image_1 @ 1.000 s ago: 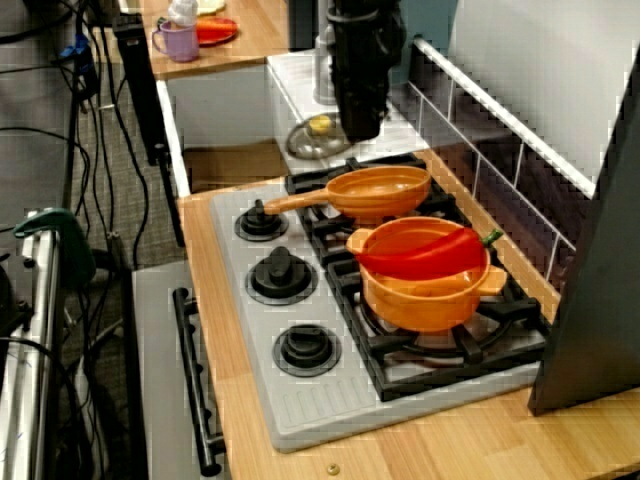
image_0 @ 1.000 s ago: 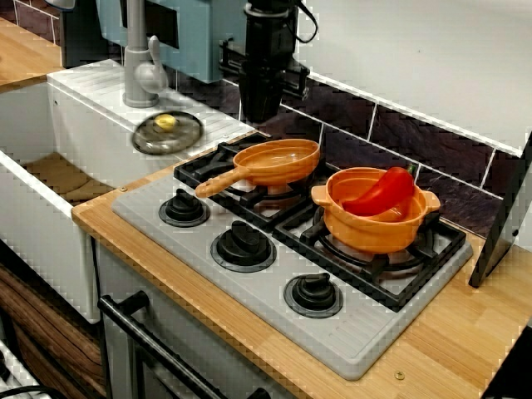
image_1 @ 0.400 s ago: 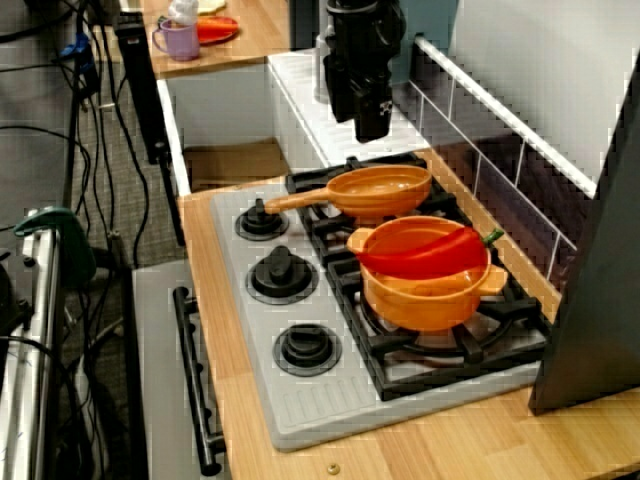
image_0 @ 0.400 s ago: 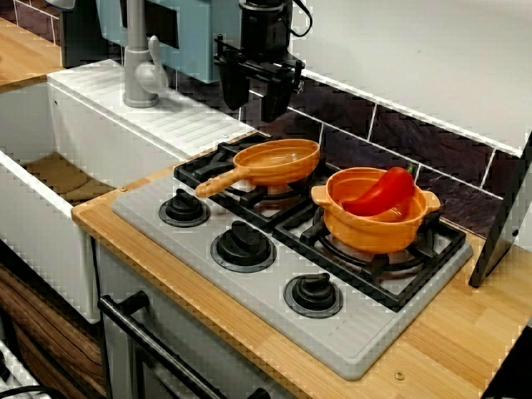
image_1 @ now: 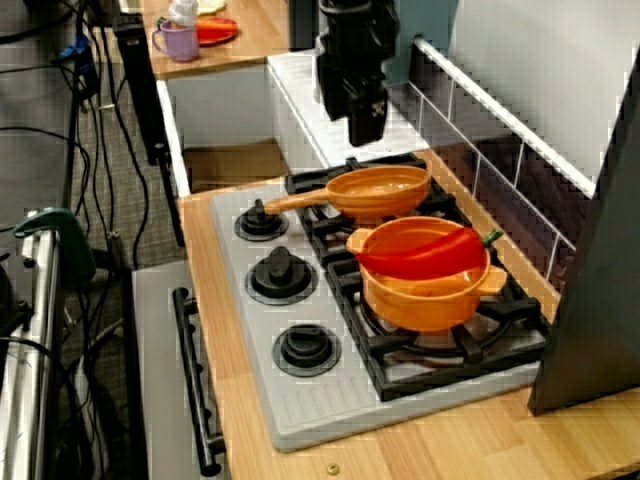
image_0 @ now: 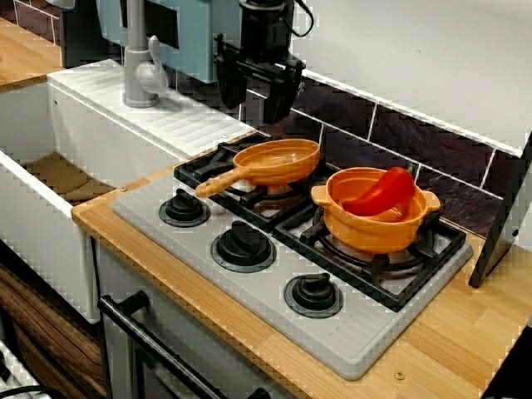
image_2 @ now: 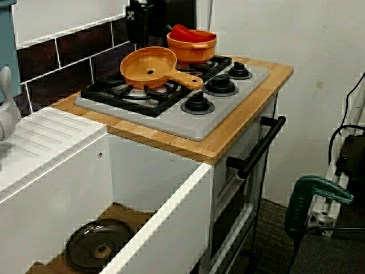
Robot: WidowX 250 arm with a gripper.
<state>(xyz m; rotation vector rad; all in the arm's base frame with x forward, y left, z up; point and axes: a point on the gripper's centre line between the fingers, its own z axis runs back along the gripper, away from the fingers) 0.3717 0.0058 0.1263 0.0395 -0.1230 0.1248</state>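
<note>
My black gripper [image_0: 252, 108] hangs open and empty above the back left corner of the stove, just behind the orange frying pan [image_0: 278, 158]. From the side, the gripper [image_1: 350, 112] stands over the edge between the white drainboard [image_1: 300, 100] and the hob. The frying pan [image_1: 380, 188] sits empty on the back left burner. Beside it, an orange pot [image_0: 378, 229] holds a red pepper [image_0: 382, 191]. From the sink end, a glass lid [image_2: 100, 248] lies on the sink floor, and the gripper [image_2: 141, 25] is only a dark shape behind the pan [image_2: 151, 67].
A grey faucet [image_0: 140, 66] rises from the drainboard [image_0: 166, 116] left of the gripper. Three black knobs [image_0: 243, 243] line the hob's front. A dark tiled backsplash [image_0: 399, 137] runs behind the stove. A black stand [image_0: 503, 224] leans at the right; a purple mug [image_1: 180, 40] sits far off.
The gripper has gone from a narrow, shut-looking shape to spread fingers and has risen slightly. The glass lid that lay on the drainboard a second ago is gone from there.
</note>
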